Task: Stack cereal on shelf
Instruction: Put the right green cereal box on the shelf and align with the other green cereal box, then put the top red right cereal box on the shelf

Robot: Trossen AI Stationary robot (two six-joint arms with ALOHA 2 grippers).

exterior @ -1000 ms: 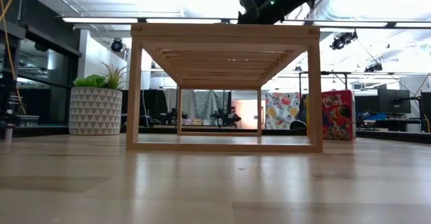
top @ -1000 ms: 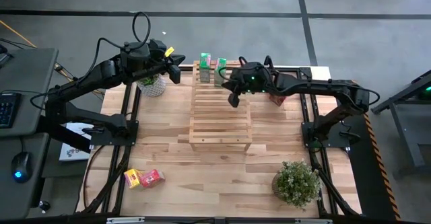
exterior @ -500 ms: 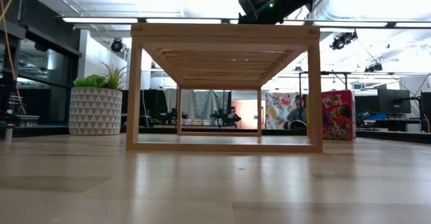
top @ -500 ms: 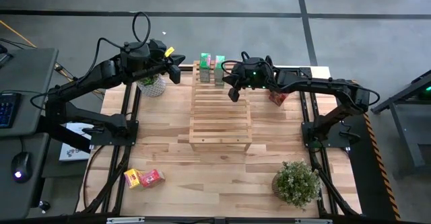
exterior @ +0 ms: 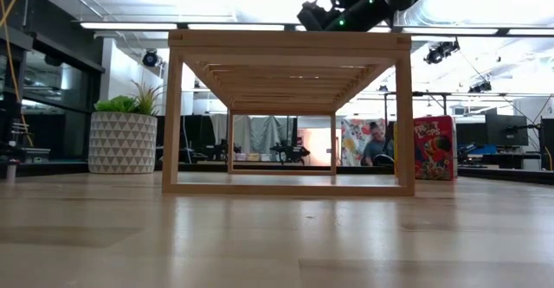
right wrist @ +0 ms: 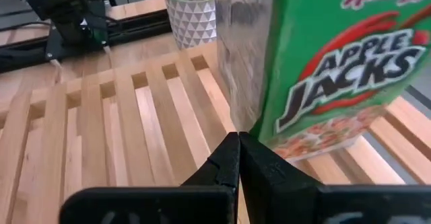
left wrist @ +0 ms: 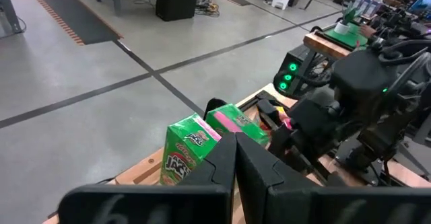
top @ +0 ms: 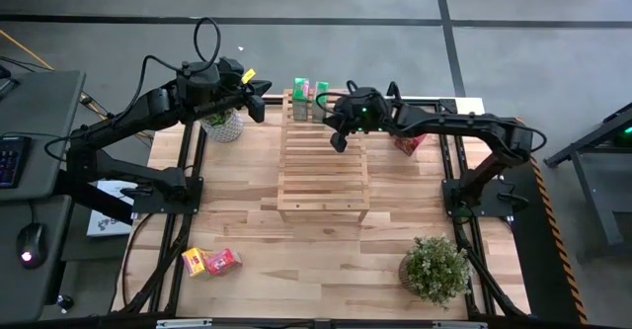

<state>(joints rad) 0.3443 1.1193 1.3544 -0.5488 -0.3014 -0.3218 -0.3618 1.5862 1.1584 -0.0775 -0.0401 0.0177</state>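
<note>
The shelf (top: 324,156) is a light slatted wooden rack in the middle of the table. Two green cereal boxes (top: 301,99) (top: 322,100) stand upright on its far end. My right gripper (top: 338,142) is shut and hovers over the slats, just near-right of them. In the right wrist view a green box (right wrist: 337,69) rises beside the shut fingertips (right wrist: 237,146). My left gripper (top: 259,107) is shut in the air left of the shelf's far end. A red box (top: 407,143) stands on the table right of the shelf. A yellow box (top: 194,262) and a pink-red box (top: 224,260) lie near left.
A potted plant in a patterned white pot (top: 225,123) stands at the far left under my left arm. A bushy plant (top: 434,268) sits near right. A person (exterior: 374,145) shows in the room behind the table. The shelf's middle and near slats are bare.
My right gripper has moved a little toward the table's far left and slightly down, closer to the green boxes, staying shut. The right green box has moved slightly toward the other one.
</note>
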